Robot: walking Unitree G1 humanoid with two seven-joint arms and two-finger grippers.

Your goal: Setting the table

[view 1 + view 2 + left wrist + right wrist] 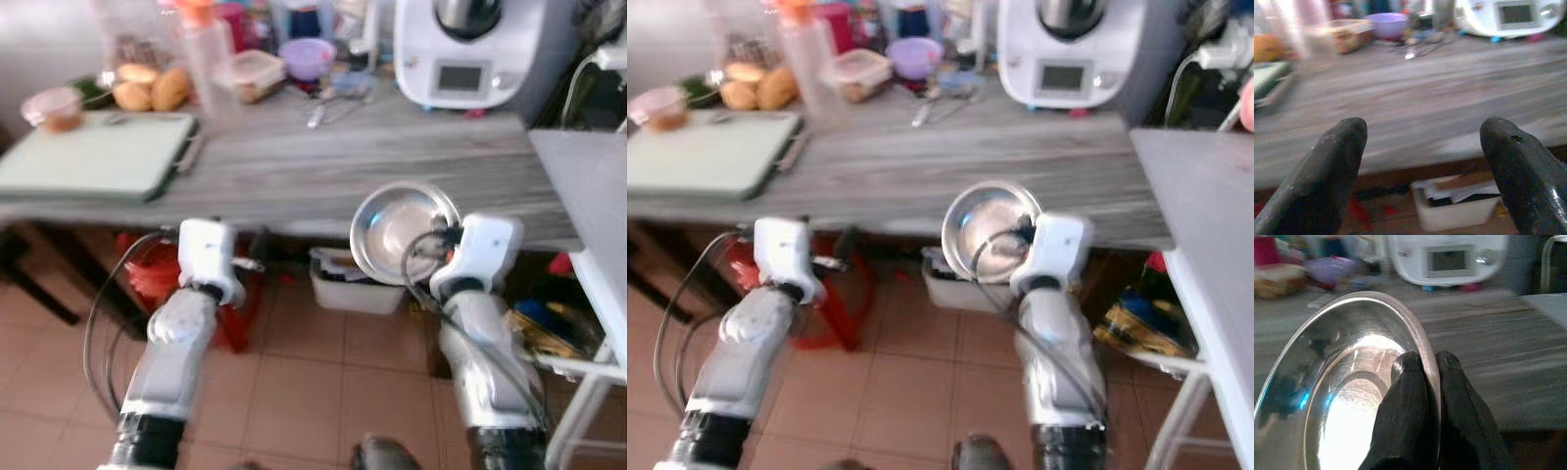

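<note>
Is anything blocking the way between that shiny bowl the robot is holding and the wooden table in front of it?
Nothing visible does. The right gripper pinches the metal bowl by its rim at the table edge, and the wood just ahead is bare. The cutting board lies well off to the left.

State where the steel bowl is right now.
The steel bowl is held by its rim in the right gripper, at the near edge of the wooden table, in front of the white appliance.

One steel bowl [402,230], one cutting board [93,157] (pale green), one purple bowl [307,57].
</note>
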